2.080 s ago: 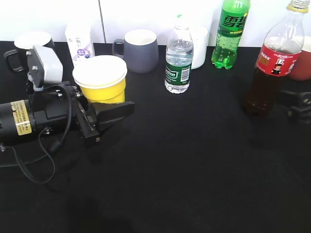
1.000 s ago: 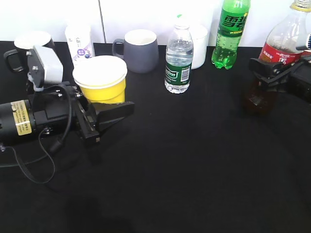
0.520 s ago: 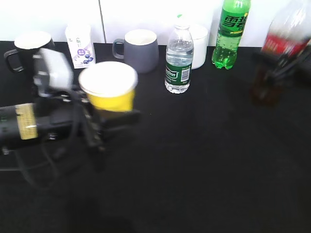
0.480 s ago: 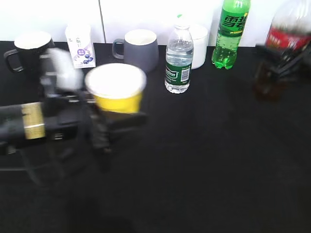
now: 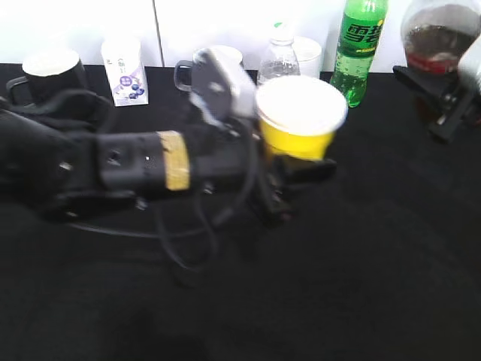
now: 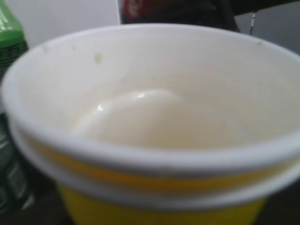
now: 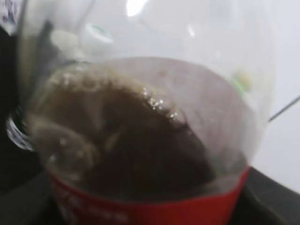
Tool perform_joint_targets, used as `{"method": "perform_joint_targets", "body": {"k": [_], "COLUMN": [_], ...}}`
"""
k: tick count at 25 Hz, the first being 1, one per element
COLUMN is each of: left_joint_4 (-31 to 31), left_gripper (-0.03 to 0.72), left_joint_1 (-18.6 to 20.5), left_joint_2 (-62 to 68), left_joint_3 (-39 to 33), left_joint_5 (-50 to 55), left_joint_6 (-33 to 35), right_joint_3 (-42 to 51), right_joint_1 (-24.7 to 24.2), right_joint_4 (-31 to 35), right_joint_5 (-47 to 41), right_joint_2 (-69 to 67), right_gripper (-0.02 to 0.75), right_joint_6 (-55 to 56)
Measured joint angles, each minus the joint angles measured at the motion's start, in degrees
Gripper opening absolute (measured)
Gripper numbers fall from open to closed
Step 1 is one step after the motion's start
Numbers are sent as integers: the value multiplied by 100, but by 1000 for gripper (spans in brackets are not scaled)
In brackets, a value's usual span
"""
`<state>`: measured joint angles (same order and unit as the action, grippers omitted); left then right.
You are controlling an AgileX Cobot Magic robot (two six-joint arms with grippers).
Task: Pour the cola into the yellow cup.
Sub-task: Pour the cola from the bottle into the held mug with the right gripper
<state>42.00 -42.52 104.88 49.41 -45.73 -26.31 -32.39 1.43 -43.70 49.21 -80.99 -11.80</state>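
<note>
My left tool (image 5: 289,177) grips the small yellow paper cup (image 5: 299,119); my right tool (image 5: 451,105) holds the clear, dark cola bottle (image 5: 437,34) raised. Next: align and tip.

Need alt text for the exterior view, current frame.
The left gripper holds the yellow cup above the middle of a black table, while at the top right the right gripper holds the cola bottle lifted and tilted. A green soda bottle, mugs and a small carton stand along the back edge.
</note>
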Motion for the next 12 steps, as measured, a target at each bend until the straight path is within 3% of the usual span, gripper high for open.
{"method": "perform_joint_targets", "body": {"k": [4,12], "left_joint_4": [-19,-62], "left_gripper": [430,430], "left_joint_1": [-305,-313], "left_joint_2": [266,361], "left_joint_3": [340,409], "left_joint_5": [59,115], "left_joint_6": [0,0], "right_joint_3": [0,0], "right_joint_1": [0,0], "right_joint_4": [0,0], "right_joint_5": [18,30], "right_joint_2": [0,-17], "right_gripper": [495,495], "right_joint_6": [-1259,-2943]}}
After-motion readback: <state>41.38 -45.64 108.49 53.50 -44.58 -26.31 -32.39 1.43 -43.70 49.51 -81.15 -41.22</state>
